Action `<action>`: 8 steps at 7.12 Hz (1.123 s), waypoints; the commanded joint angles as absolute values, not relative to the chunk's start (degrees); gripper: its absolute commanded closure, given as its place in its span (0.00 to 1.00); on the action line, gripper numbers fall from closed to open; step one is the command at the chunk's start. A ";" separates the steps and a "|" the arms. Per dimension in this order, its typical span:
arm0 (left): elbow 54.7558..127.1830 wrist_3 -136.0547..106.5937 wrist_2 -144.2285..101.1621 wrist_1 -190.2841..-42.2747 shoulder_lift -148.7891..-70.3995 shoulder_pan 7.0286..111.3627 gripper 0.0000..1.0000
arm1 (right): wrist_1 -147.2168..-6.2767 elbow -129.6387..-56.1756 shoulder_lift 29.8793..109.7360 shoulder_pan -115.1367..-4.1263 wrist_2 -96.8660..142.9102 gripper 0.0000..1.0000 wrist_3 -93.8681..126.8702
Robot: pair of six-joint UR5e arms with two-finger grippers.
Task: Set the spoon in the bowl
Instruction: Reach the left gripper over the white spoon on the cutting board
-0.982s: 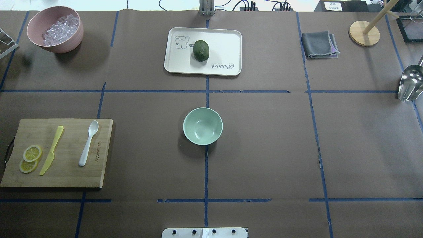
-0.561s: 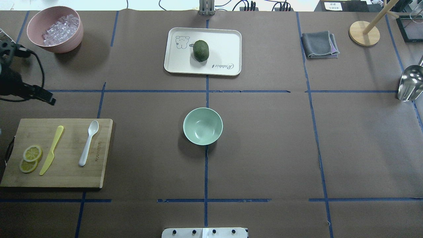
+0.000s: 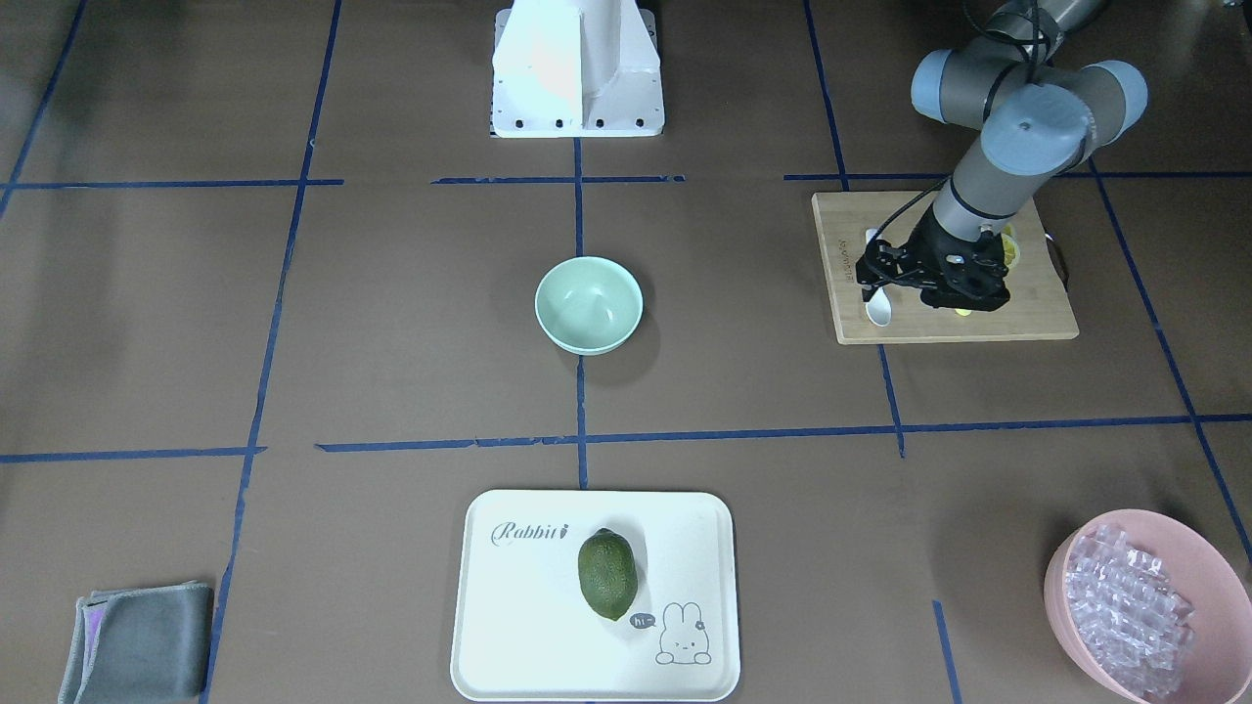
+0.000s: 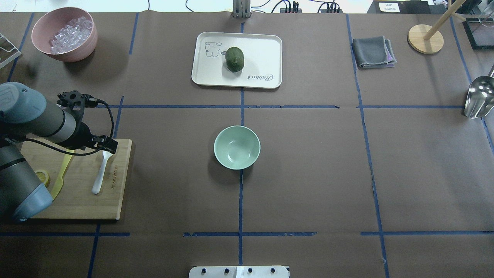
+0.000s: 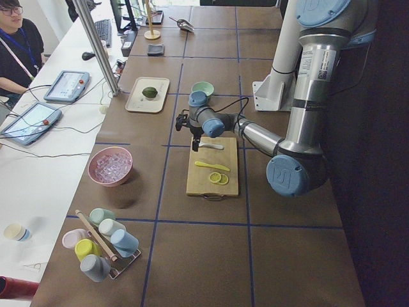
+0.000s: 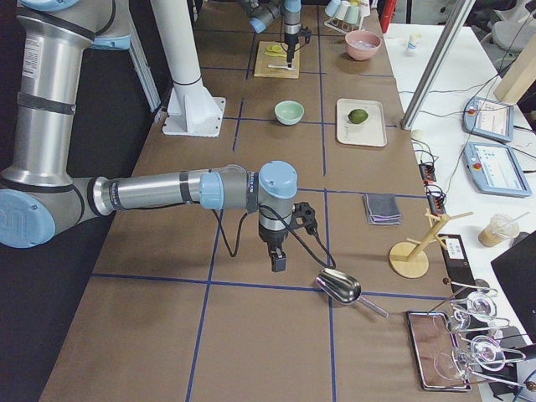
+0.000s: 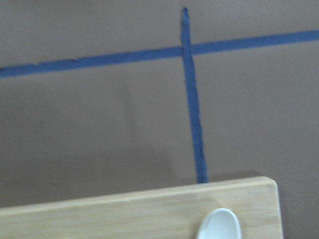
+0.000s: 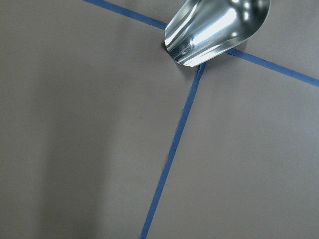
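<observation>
The white spoon [image 4: 101, 172] lies on the wooden cutting board [image 4: 81, 200] at the left, its scoop towards the far edge. It also shows in the front view [image 3: 877, 311] and at the bottom of the left wrist view [image 7: 219, 226]. The mint-green bowl [image 4: 237, 147] stands upright and empty at the table's middle, well to the right of the board. My left gripper [image 4: 107, 145] points down above the spoon's scoop, looks open and holds nothing. My right gripper [image 6: 274, 261] shows only in the right side view, open and empty.
A yellow knife [image 4: 58, 187] and a lemon slice [image 4: 42, 177] lie on the board, left of the spoon. A pink bowl [image 4: 77, 52] of clear pieces stands far left, a tray [image 4: 262, 50] with a green fruit far centre. A metal scoop [image 4: 478, 96] lies near my right gripper.
My left arm has come in from the left edge and now hangs over the cutting board, above the spoon's scoop. The spoon and the bowl have not moved.
</observation>
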State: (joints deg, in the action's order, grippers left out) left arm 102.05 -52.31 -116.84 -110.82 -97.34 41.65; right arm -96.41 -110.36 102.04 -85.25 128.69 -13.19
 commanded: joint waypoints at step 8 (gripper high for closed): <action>104.06 -52.38 -116.54 -110.65 -95.27 38.23 0.32 | -96.42 -110.39 102.30 -85.25 129.90 0.01 -12.83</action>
State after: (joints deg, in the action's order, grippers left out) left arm 104.06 -52.42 -116.55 -110.67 -95.30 38.34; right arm -96.37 -110.44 102.22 -85.25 129.86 -12.83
